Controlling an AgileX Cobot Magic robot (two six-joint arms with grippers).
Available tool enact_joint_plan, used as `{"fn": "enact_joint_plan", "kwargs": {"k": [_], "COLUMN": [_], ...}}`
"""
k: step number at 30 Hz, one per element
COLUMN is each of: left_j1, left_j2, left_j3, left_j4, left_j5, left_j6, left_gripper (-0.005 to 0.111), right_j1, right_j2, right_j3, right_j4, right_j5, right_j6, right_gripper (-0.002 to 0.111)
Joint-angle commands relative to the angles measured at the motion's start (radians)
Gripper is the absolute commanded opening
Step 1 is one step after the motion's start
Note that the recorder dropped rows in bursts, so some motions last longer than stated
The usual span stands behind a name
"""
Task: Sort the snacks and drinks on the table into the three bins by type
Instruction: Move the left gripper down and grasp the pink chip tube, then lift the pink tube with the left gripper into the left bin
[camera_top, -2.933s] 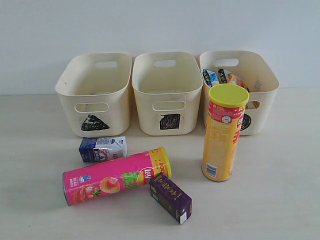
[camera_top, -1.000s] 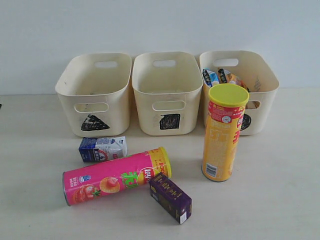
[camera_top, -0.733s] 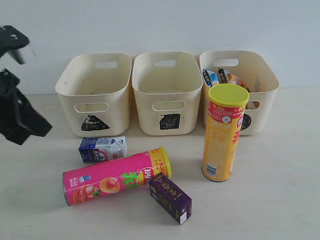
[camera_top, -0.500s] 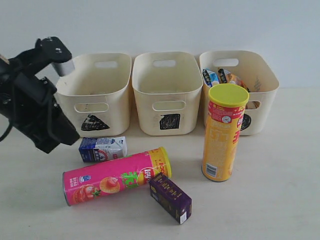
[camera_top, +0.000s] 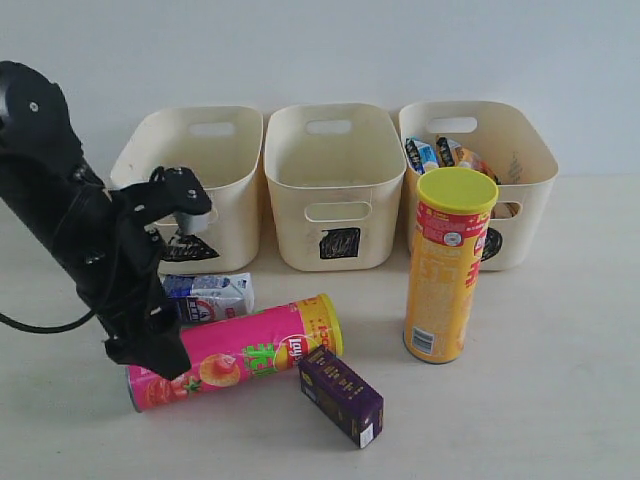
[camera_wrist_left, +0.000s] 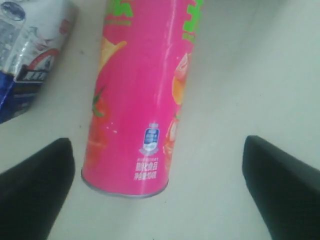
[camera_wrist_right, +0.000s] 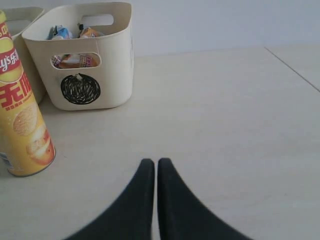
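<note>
Table (camera_top: 560, 380) carries everything. Left arm (camera_top: 60, 200) reaches in at front left. Left gripper (camera_wrist_left: 156, 145) is spread wide and empty, straddling one end of the pink chip tube (camera_top: 255, 350), fingers clear of it both sides. Back row of cream tubs: triangle bin (camera_top: 235, 190), square bin (camera_top: 290, 215), circle bin (camera_top: 525, 210). Yellow chip tube (camera_top: 445, 270) stands upright just in front of circle bin. Pink tube lies on its side. Purple carton (camera_top: 340, 395) lies by its yellow end. Milk carton (camera_top: 215, 297) lies between pink tube and triangle bin. Crinkly bags (camera_top: 455, 155) sit in circle bin. Right gripper (camera_wrist_right: 152, 165) is closed, empty, well above bare table
</note>
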Motion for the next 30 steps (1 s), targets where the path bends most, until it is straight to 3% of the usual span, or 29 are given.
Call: {"fn": "enact_joint_plan", "kwargs": {"k": [1,21,24,29,30], "left_j1": [-0.018,-0.021,-0.021,-0.021,-0.021], "left_j2": [0.06,0.248,0.248,0.248,0.248], "left_j3": [-0.02,-0.088,-0.088,-0.088,-0.088], "left_j4": [-0.005,-0.009,-0.009,0.001,0.001], "left_j5": [-0.005,-0.101,-0.116,-0.086,-0.079], "left_j6": [0.048,0.078,0.076,0.128,0.141], "left_gripper": [0.085,0.078,0.062,0.01,0.005], "right_j1": [0.002,0.002,0.002,0.002,0.002], "right_j2": [-0.005,-0.005,-0.005,-0.005,-0.005], "right_j3": [0.004,0.004,0.004,0.004,0.004], "right_j4": [-0.001,-0.001,-0.001,-0.001,-0.001], "right_j5": [-0.008,-0.008,-0.008,-0.008,-0.008], "right_j6": [0.006,0.006,0.006,0.006,0.006], "right_gripper": [0.0,0.0,0.0,0.0,0.0]}}
